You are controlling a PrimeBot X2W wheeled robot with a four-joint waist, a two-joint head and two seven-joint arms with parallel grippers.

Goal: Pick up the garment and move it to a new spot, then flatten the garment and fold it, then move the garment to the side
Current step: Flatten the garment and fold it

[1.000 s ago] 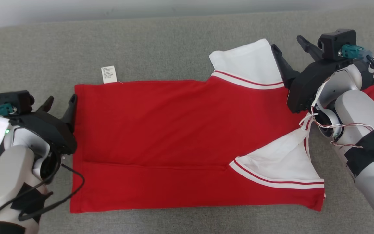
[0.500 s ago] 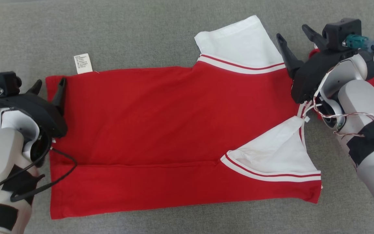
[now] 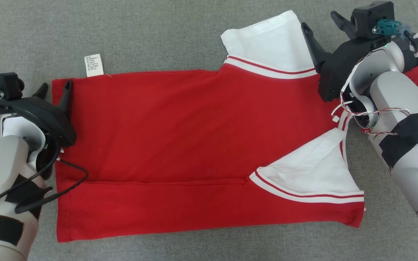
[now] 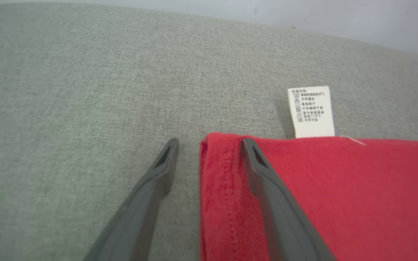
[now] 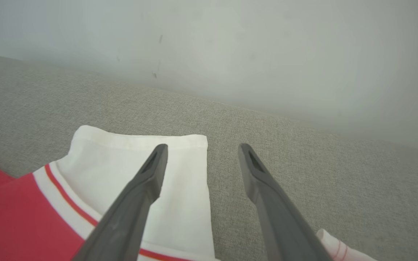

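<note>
Grey upholstered surface (image 3: 158,36), red shirt (image 3: 194,137) laid flat across its middle, near sleeve turned in, near long edge looks already folded over. Step judged: the fold. Left gripper (image 3: 56,86) jaws apart, straddling the far hem corner beside the care label (image 3: 93,65). Right gripper (image 3: 319,21) jaws apart, straddling the edge of the far white sleeve (image 3: 267,43). Next likely needs both to pinch cloth and carry the far edge over evenly
</note>
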